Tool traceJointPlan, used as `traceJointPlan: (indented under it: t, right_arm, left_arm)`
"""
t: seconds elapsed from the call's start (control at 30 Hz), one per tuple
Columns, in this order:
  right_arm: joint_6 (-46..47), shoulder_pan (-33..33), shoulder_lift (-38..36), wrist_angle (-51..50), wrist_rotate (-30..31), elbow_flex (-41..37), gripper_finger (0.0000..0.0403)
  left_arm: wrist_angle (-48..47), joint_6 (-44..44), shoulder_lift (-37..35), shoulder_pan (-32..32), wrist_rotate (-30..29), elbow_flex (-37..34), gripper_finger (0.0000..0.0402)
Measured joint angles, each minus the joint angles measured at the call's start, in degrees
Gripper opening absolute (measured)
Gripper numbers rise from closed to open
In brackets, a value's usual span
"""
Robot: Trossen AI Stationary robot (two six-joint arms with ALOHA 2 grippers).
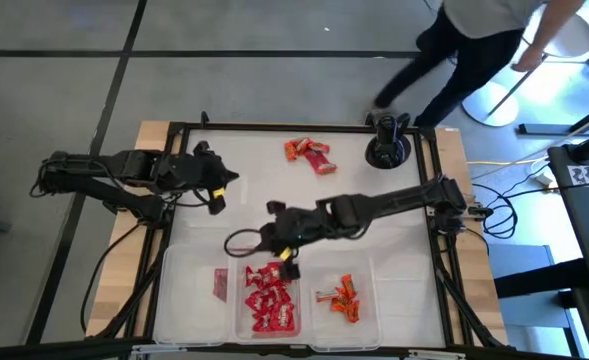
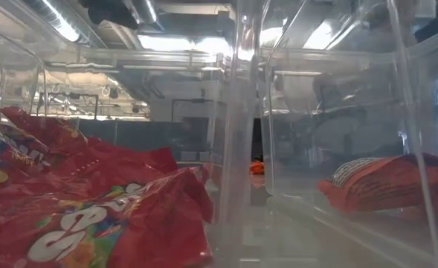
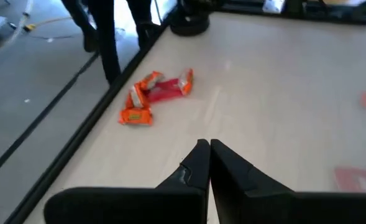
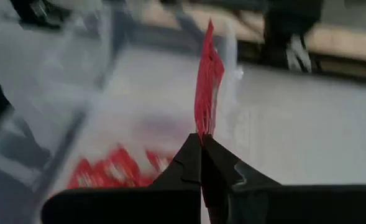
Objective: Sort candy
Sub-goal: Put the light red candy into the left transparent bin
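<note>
Your right gripper (image 4: 201, 144) has its jaws clamped on a thin red packet (image 4: 207, 84), which stands edge-on straight up from the tips in the right wrist view. In the high view that gripper (image 1: 274, 243) sits just past the far edge of the middle bin (image 1: 236, 268), w/ the arm reaching in from the right side of the surface (image 1: 374, 180).

Your left gripper (image 3: 209, 148) — jaws together, nothing between them — waits over the left part of the surface; high view puts it (image 1: 217, 192) well apart from the bins.

Candy positions:
- Middle bin: a pile of red packets (image 1: 270, 298) w/ white marks. The low view shows them close up (image 2: 85, 212), lying against the clear wall.
- Right bin (image 1: 374, 268): a few orange pieces (image 1: 342, 298); in the low view one orange wrapper (image 2: 397, 182) rests on the bin floor.
- Left bin (image 1: 179, 268): one flat red bar (image 1: 219, 283).
- Unsorted — a small cluster of orange and red pieces (image 1: 308, 153) near the far edge of the surface, also seen from the left wrist (image 3: 155, 96), touching each other.

A black round base (image 1: 387, 150) stands at the far right corner. A person (image 1: 484, 40) is beyond the surface.
</note>
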Motion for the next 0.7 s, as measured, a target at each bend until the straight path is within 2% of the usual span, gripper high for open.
traceJointPlan:
  t: [0.13,0.27,0.7]
  right_arm:
    - [1.81,2.00,2.40,6.34,-0.53,-0.03,0.0000]
    - [4.22,3.01,5.75,11.47,-4.36,-0.08,0.0000]
    - [8.80,4.24,13.70,31.78,-4.69,-0.10,0.0000]
  left_arm:
    - [-3.87,1.78,-0.07,0.40,1.18,0.01,0.0004]
    - [-7.90,2.04,-0.70,0.38,1.19,0.07,0.0004]
    - [-18.90,-13.84,-7.56,0.25,1.83,0.14,0.0004]
